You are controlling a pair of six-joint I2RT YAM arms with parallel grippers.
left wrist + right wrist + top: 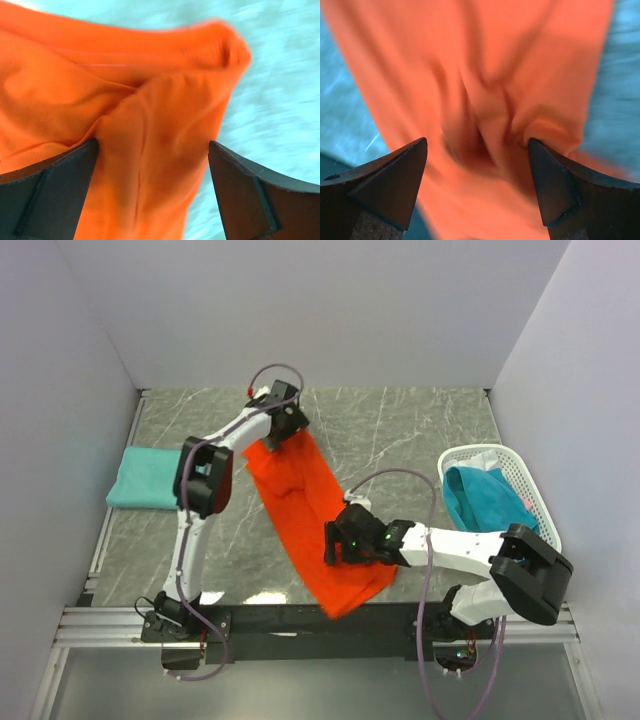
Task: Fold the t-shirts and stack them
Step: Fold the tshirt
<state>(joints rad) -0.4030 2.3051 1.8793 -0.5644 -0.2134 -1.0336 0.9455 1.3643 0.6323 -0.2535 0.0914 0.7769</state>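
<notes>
Orange-red t-shirt [300, 495] lies as a long, narrow band running diagonally across the grey marbled table [410, 430], its near end at the front edge; I judge it part-folded lengthwise. At far left, a teal t-shirt [145, 477] sits folded into a soft rectangular pad, which I take to mark the stack location. The left gripper [276, 435] straddles the band's far end with its fingers spread wide and nothing clamped; the cloth between them is matte knit, bunched in rounded ridges. The right gripper [332, 542] straddles the near portion, fingers likewise apart over a puckered crease. At right, a white lattice basket [482, 450] holds a crumpled turquoise t-shirt [478, 498] awaiting folding.
</notes>
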